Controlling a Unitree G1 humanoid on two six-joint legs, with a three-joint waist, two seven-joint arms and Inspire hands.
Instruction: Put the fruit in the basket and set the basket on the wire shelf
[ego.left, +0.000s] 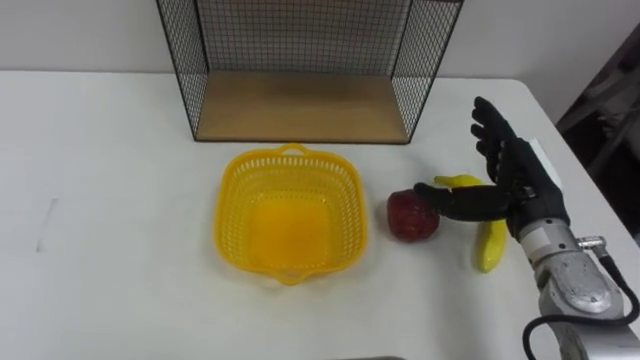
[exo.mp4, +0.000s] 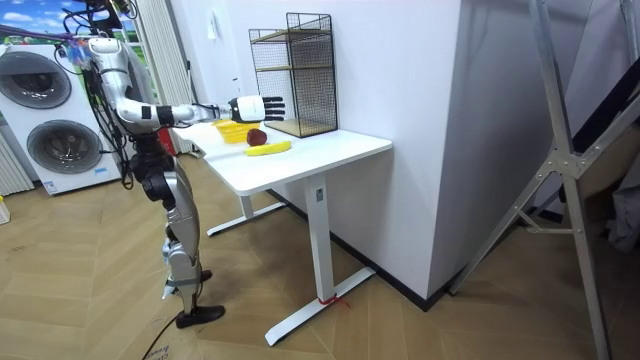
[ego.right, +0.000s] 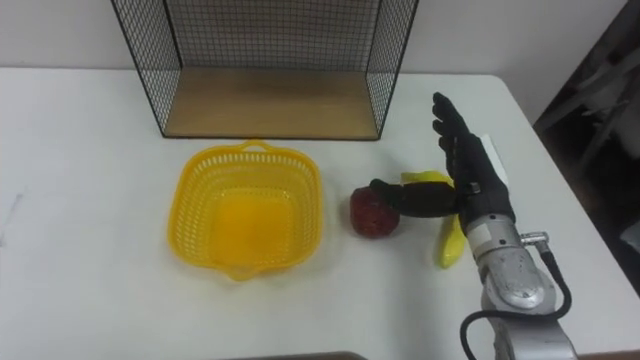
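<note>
- Reaching for the first fruit is the step in hand, by my reading: the right hand (ego.left: 515, 175) hangs over the table (ego.left: 100, 150) with fingers straight and spread wide, holding nothing. Its thumb points sideways and is held above the apple (ego.left: 410, 217).
- The banana (ego.left: 490, 248) lies just beside the apple, partly under the hand. Both fruits sit on the table to the right of the basket (ego.left: 235, 200), which is empty.
- The wire shelf (ego.left: 300, 105) stands behind the basket at the table's far edge, its wooden floor bare.
- The next move, as I judge it, is to lower the fingers, curl them round the apple and carry it across the short gap to the basket. A nudge from the thumb first could set the apple rolling.
- The eye views show the thumb above the apple and the basket's inside. The room view adds what they cut off — the shelf's upper tier, and the robot standing at the table's front side, arm stretched out, washing machines (exo.mp4: 50, 110) behind it.
</note>
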